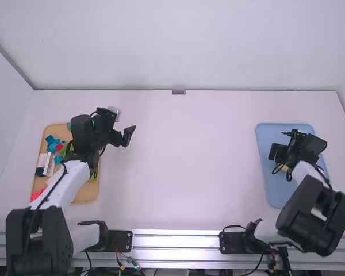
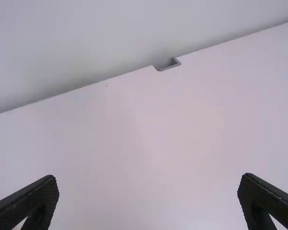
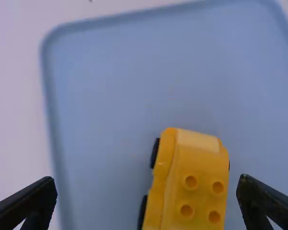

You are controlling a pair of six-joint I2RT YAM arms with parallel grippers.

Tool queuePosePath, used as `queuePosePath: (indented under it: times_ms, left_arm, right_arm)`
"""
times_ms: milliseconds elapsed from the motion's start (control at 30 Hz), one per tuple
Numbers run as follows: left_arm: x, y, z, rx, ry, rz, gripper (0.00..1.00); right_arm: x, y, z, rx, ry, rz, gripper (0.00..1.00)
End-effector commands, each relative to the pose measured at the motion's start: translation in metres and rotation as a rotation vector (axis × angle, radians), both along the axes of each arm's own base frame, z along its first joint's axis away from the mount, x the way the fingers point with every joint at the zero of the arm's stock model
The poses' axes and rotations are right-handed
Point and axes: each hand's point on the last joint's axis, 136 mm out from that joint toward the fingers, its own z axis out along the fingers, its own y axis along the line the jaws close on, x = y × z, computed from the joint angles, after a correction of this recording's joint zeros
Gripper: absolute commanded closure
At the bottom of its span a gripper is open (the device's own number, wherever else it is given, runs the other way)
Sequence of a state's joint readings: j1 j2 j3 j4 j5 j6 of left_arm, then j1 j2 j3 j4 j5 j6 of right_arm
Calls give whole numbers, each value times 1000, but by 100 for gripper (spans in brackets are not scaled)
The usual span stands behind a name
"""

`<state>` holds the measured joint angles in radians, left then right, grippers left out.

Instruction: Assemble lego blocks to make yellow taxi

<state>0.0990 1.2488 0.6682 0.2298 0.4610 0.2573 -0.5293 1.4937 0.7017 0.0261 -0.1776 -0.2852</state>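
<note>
High view: the left gripper (image 1: 123, 137) hangs above the table (image 1: 184, 167) on the left side of the scene, just to the right of a tan tray (image 1: 87, 196). In its own wrist view its two fingers (image 2: 266, 199) stand wide apart with bare tabletop between them, so it is open and holds nothing. The left arm (image 1: 61, 183) passes over the tray and hides part of what lies in it. Loose blocks show there: blue ones (image 1: 53, 142) toward the far left, a small red one (image 1: 58, 148) beside them, white ones (image 1: 49, 164) near the middle, pinkish-red ones (image 1: 36, 195) at the near left, and green ones (image 1: 92, 174) on the right.

On the right side of the scene, the right gripper (image 1: 291, 152) is over a blue tray (image 1: 275, 194). The right wrist view shows it open too, empty, its fingers (image 3: 266, 201) well apart. The yellow taxi (image 3: 194, 167) sits on the blue tray, under this gripper and apart from both fingers. Its body has black wheels (image 3: 142, 212), a paler sloped piece (image 3: 198, 141) at one end, and four round studs on top. Whether the taxi is complete, I cannot tell.
</note>
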Motion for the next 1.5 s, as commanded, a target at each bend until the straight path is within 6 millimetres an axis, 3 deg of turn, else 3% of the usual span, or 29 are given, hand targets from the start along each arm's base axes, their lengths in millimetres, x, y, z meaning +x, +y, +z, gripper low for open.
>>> queuePosePath:
  times_ms: [0, 33, 200, 300, 467, 733, 933, 1067, 1467]
  left_arm:
    - [-11, -2, 32, 25, -82, 30, 1]
    - [-13, -3, 36, 25, -88, 26, 1]
    - [-52, -14, 93, 29, -230, 1, 1]
    - [-71, -14, 111, 32, -279, 5, 1]
    - [-82, -21, 89, -5, -211, 20, 6]
    - [-97, 0, 61, -79, -173, 180, 19]
    - [-110, 21, 32, -107, -164, 322, 31]
    - [-120, 38, 9, -79, -172, 412, 41]
    - [-136, 39, -54, -77, -173, 418, 65]
  right_arm:
    - [4, 12, 45, -57, -88, 12, 1]
    - [4, 15, 50, -62, -96, 20, 1]
    - [-6, 64, 123, -124, -252, 132, 1]
    - [-17, 89, 154, -146, -333, 194, 1]
    - [-20, 98, 156, -146, -381, 172, 6]
    - [-28, 122, 161, -108, -512, 134, 19]
    - [-46, 161, 137, -3, -532, 205, 31]
    - [-59, 161, 116, -2, -532, 208, 41]
    - [-85, 161, 55, -2, -532, 208, 66]
